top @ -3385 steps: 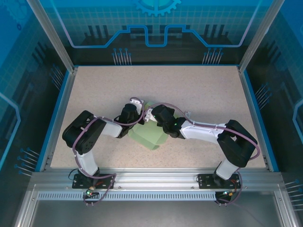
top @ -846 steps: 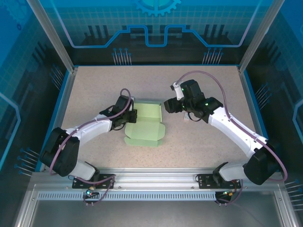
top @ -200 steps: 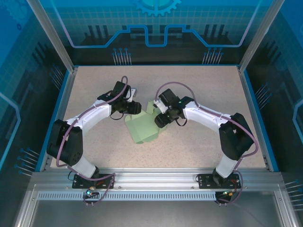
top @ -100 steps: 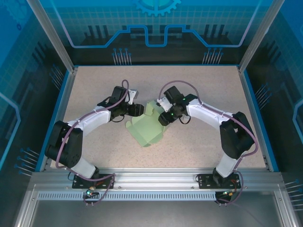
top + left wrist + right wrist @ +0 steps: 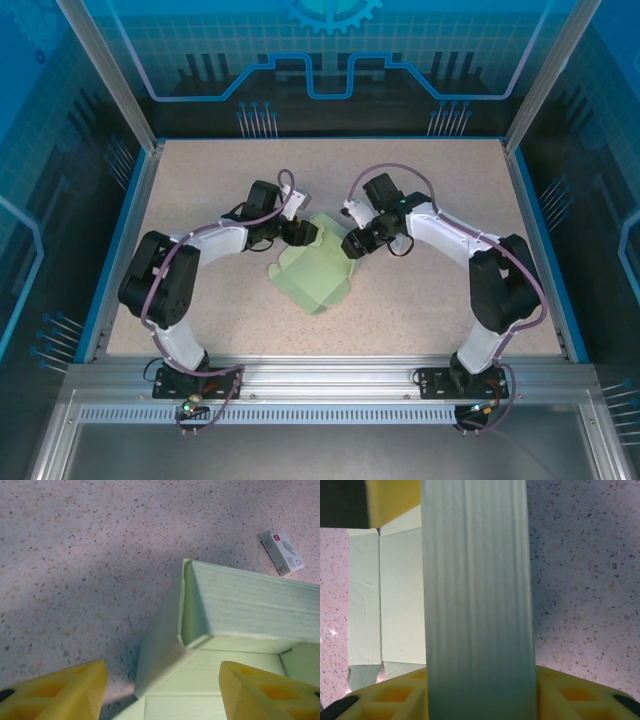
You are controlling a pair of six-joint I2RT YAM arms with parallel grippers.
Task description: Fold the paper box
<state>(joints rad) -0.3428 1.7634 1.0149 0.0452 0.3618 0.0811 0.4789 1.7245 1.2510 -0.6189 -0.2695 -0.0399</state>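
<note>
While the left gripper (image 5: 162, 692) hung, fingers spread, at a raised corner of the paper box (image 5: 315, 275), a flap (image 5: 475, 580) crossed the right gripper (image 5: 352, 244); its grip was unclear.

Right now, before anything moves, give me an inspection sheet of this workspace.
Surface: tabletop, speckled, flat.
Job's things: box, mint card, part-folded, one wall raised.
Clutter: small grey packet lying beyond the box.
End effectors: left open at the raised wall; right against a flap, grip unclear.
Cables: purple cables looped over each wrist, off the box.
Surroundings: aluminium frame, blue panels.
</note>
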